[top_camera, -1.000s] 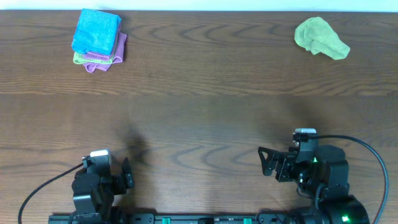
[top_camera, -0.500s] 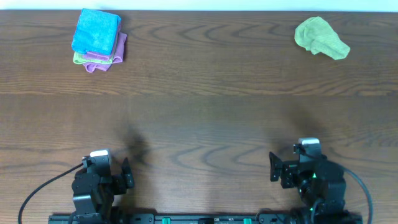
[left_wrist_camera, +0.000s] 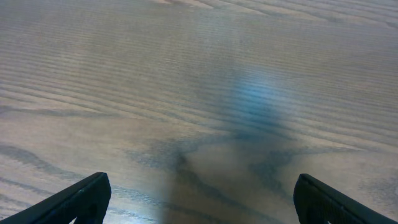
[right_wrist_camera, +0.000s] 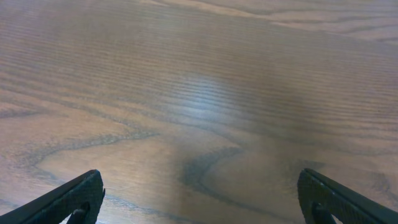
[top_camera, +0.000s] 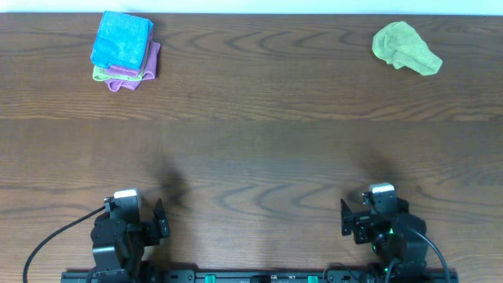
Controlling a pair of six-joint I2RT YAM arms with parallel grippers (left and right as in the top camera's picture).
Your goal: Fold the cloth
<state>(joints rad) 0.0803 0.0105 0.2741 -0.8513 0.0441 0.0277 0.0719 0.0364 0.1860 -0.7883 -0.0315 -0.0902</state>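
A crumpled green cloth lies at the far right of the wooden table. My left gripper is open and empty at the front left edge; its wrist view shows only bare wood between the fingertips. My right gripper is open and empty at the front right edge; its wrist view also shows only bare wood. Both grippers are far from the cloth.
A stack of folded cloths, blue on top of purple and green, sits at the far left corner. The black arm bases stand along the front edge.
My right arm has drawn back toward the front edge and settled at its base. The left arm has not moved.
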